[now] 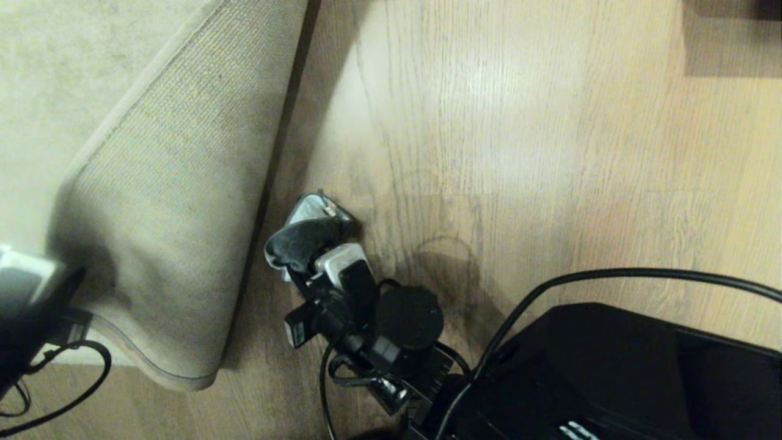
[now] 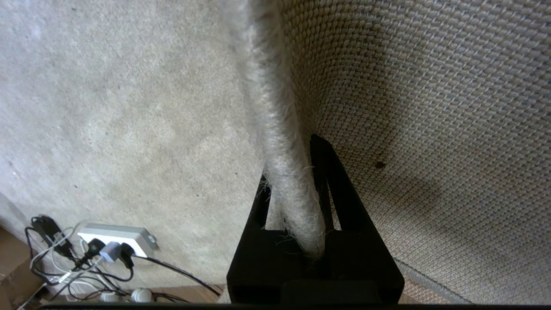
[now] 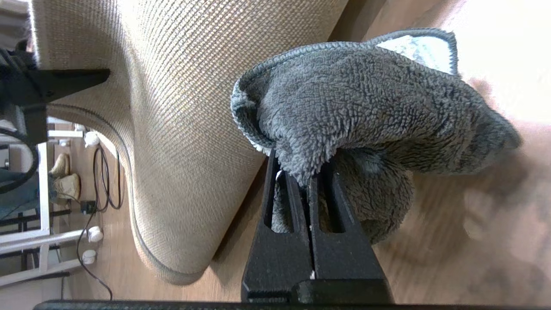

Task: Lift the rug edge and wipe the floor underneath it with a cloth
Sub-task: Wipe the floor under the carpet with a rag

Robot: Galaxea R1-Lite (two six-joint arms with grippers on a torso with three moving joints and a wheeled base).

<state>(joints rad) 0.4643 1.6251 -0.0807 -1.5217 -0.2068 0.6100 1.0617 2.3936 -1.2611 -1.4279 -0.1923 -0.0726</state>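
While the left gripper pinches the rug edge at the near left — tan backing turned up and folded over — the right gripper, jaws pressed together on the cloth, holds it low above the floor just right of the fold.

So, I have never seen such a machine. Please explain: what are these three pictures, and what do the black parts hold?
It is a robot with two arms. One picture looks down from its head; the other two come from cameras on its wrists. The left gripper is shut on the rug edge, folding it back so that the woven backing shows. The right gripper is shut on a grey cloth, held low above the wooden floor beside the raised rug. A power strip lies on the rug.
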